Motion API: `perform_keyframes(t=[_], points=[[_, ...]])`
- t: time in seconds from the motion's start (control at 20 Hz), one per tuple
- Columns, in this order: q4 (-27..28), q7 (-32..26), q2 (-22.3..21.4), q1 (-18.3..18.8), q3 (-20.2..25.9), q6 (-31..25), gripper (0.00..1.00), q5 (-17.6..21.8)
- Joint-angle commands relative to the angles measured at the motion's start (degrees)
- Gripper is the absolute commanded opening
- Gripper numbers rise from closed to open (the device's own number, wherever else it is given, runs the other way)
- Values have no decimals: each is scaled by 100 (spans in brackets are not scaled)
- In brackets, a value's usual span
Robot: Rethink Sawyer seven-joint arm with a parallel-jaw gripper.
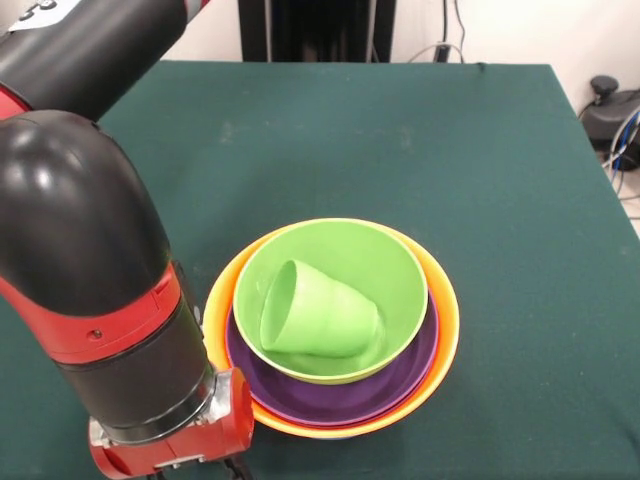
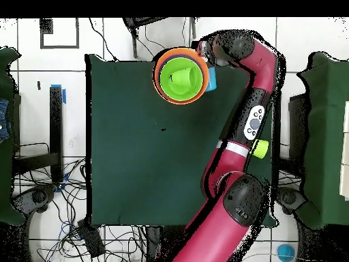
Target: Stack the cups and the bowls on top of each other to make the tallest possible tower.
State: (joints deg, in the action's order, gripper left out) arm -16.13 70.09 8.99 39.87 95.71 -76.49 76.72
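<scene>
The tower [image 1: 335, 330] stands near the table's front in the front view: a big orange bowl [image 1: 445, 330] outermost, a purple bowl [image 1: 400, 385] in it, then a green bowl [image 1: 390, 270]. A ridged green cup [image 1: 315, 310] lies on its side inside the green bowl. The tower also shows in the overhead view [image 2: 180, 76]. My gripper [image 1: 225, 468] hangs at the bottom edge, just left of the tower, mostly cut off; in the overhead view it [image 2: 203, 49] is beside the tower's rim. A blue thing [image 2: 212, 78] touches the tower's side, hidden by my arm in the front view.
My thick arm [image 1: 90, 260] fills the left of the front view and hides the table there. A yellow-green cup-like thing [image 2: 260, 148] lies beside my arm near the table's edge. Green cloth [image 1: 400, 140] stretches behind the tower.
</scene>
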Motion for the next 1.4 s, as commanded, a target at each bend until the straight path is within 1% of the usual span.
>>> perform_keyframes(t=[0.05, 0.3, 0.45, 0.55, 0.6, 0.65, 0.7, 0.75, 0.8, 0.85, 0.9, 0.95, 1.0, 1.05, 1.1, 1.2, 1.25, 1.3, 1.35, 1.4], points=[[796, -678, 303, -261, 803, -108, 100, 1556], [970, -863, 347, -251, 1755, -124, 100, 2451], [1001, -919, 401, -232, 2097, -77, 100, 2777], [958, -947, 420, -198, 2103, -63, 100, 2803], [850, -932, 425, -159, 1873, -59, 100, 2598], [796, -919, 420, -140, 1794, -79, 100, 2549], [645, -839, 409, -98, 1518, -51, 100, 2328], [550, -768, 397, -71, 1363, -53, 100, 2210], [321, -570, 391, 2, 1008, 23, 100, 1920], [173, -434, 387, 50, 809, 93, 100, 1757], [-141, -157, 363, 152, 439, 181, 100, 1480], [-338, -24, 337, 214, 224, 209, 100, 1331], [-694, 197, 279, 331, -108, 259, 100, 1112], [-891, 369, 234, 392, -300, 277, 100, 974], [-1223, 621, 161, 503, -572, 353, 100, 817], [-1646, 928, 36, 625, -956, 487, 100, 565], [-1758, 991, -3, 649, -1080, 546, 100, 474], [-2018, 1077, -65, 731, -1261, 648, 100, 356], [-2096, 1071, -90, 746, -1357, 713, 100, 276], [-2293, 1100, -144, 809, -1502, 817, 100, 188]])
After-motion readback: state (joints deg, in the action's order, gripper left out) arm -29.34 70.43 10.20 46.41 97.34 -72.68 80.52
